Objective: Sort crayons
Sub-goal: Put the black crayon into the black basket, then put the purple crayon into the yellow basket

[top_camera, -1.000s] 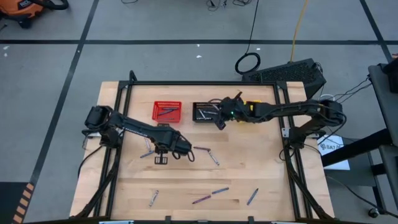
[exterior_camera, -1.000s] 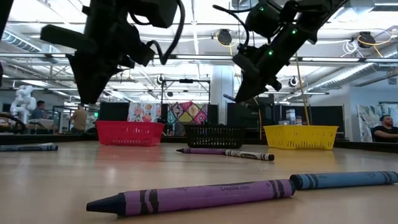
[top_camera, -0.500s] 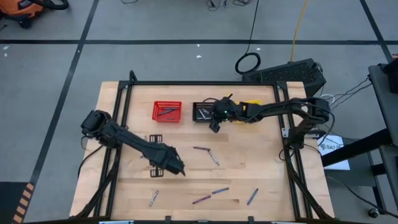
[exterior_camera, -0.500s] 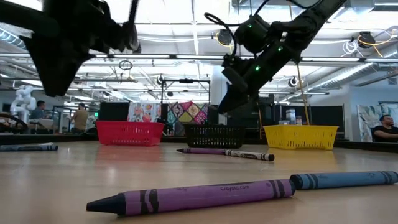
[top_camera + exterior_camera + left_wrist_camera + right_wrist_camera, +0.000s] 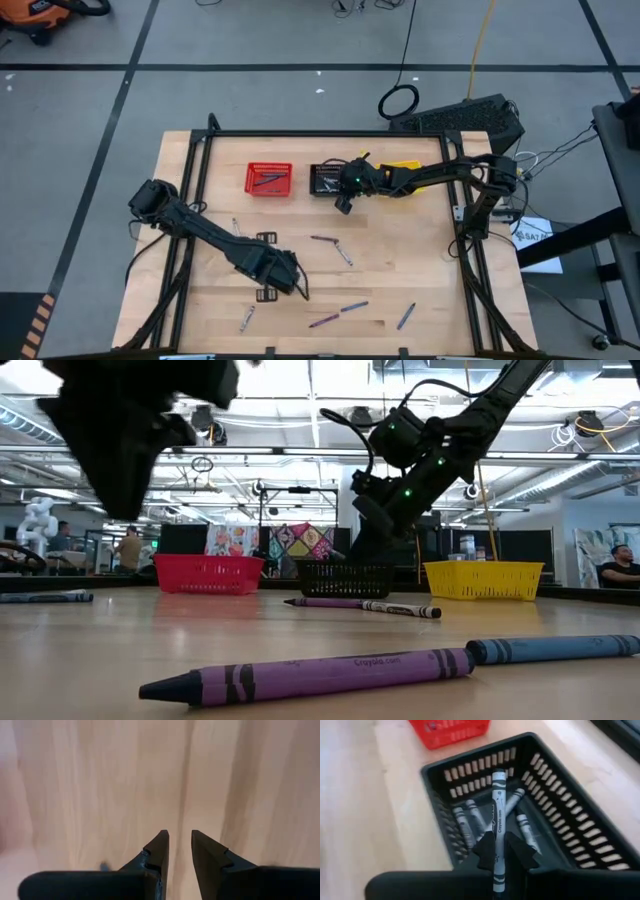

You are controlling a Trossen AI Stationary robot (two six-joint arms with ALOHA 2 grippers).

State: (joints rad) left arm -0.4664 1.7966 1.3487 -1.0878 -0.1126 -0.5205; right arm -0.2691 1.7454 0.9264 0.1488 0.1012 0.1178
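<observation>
The worktop (image 5: 400,270) is pale wood in a black frame. Along its far edge sit three baskets in a row: the red basket (image 5: 269,180), the black basket (image 5: 326,180) and the yellow basket (image 5: 405,172).

The left pincer (image 5: 300,291) hangs over the middle of the near half, its fingers (image 5: 159,851) a little apart with bare wood between them.

The right pincer (image 5: 342,204) hovers at the black basket's near edge, clamped on a grey crayon (image 5: 497,827) pointing into that basket, where more grey crayons (image 5: 464,822) lie.

Loose crayons lie on the near half: a purple crayon (image 5: 324,239) mid-worktop, a blue crayon (image 5: 405,316) and a grey one (image 5: 246,318) by the near edge.
</observation>
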